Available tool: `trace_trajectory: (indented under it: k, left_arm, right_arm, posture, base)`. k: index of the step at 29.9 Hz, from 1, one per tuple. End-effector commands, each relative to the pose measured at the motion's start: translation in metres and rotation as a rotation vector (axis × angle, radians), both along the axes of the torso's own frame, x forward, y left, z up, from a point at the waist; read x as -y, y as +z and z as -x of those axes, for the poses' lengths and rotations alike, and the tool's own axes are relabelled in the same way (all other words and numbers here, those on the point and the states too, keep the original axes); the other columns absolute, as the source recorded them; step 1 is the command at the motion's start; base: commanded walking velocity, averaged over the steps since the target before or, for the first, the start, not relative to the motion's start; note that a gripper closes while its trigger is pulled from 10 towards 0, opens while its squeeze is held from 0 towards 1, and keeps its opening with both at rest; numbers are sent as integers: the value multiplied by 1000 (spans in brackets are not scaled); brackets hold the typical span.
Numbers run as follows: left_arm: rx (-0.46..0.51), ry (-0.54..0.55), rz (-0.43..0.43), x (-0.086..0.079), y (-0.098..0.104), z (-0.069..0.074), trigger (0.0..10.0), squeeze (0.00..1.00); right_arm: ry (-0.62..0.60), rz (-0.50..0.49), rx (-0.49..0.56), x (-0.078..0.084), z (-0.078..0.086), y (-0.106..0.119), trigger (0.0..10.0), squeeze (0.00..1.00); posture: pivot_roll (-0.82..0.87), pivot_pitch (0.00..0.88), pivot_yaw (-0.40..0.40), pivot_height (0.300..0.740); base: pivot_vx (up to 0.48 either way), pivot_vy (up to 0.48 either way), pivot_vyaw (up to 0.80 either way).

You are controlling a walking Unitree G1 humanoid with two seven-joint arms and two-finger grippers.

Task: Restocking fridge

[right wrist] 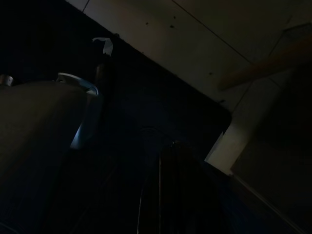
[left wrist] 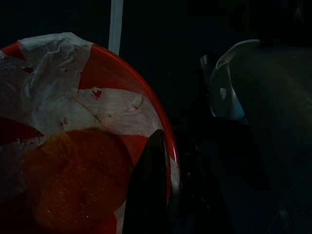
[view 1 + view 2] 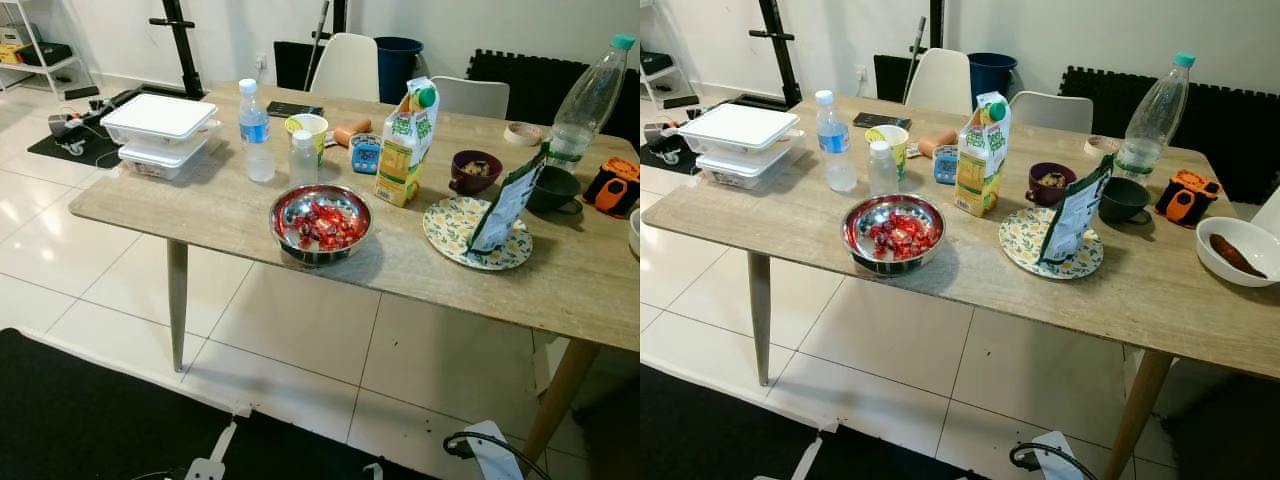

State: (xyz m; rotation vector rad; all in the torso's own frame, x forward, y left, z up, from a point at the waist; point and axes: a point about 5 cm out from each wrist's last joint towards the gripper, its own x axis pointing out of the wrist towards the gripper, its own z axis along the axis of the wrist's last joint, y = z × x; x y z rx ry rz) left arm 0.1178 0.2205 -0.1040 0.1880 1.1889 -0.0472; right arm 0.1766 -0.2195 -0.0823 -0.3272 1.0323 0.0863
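In the left wrist view my left gripper (image 2: 174, 142) is shut on the rim of a red bowl (image 2: 105, 80). One black finger (image 2: 148, 190) lies inside the rim and the other sits outside in the dark. The bowl holds crumpled white paper (image 2: 53, 102) and an orange round food item (image 2: 73, 185). My right gripper (image 1: 168, 156) hangs low over a black mat, very dark. On the wooden table (image 3: 200, 205) ahead stand a juice carton (image 3: 407, 155), a water bottle (image 3: 256, 131), a small white bottle (image 3: 303, 158) and a steel bowl of red-wrapped sweets (image 3: 320, 222).
Stacked white containers (image 3: 160, 130) sit at the table's left end. A patterned plate (image 3: 445, 235) bears a green pouch (image 3: 508, 205). Nearby are a maroon bowl (image 3: 475, 171), a dark cup (image 3: 553, 188), a tall bottle (image 3: 588, 100) and a white bowl (image 3: 1240, 250). White chairs (image 3: 350, 65) stand behind.
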Motion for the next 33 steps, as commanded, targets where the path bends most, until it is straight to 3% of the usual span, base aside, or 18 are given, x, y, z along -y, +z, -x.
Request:
trace_trajectory:
  k: [1,33]
  left_arm:
    - [-32,-14,35,13,-5,9,10000,0]
    - [-31,-17,34,11,-5,8,10000,0]
  right_arm:
    - [-2,10,-27,3,7,-2,10000,0]
    - [2,24,-36,7,10,-3,10000,0]
  posture:
    - [-44,84,-40,740]
    - [-49,88,-36,740]
  base:
    - [0,0,0]
    - [0,0,0]
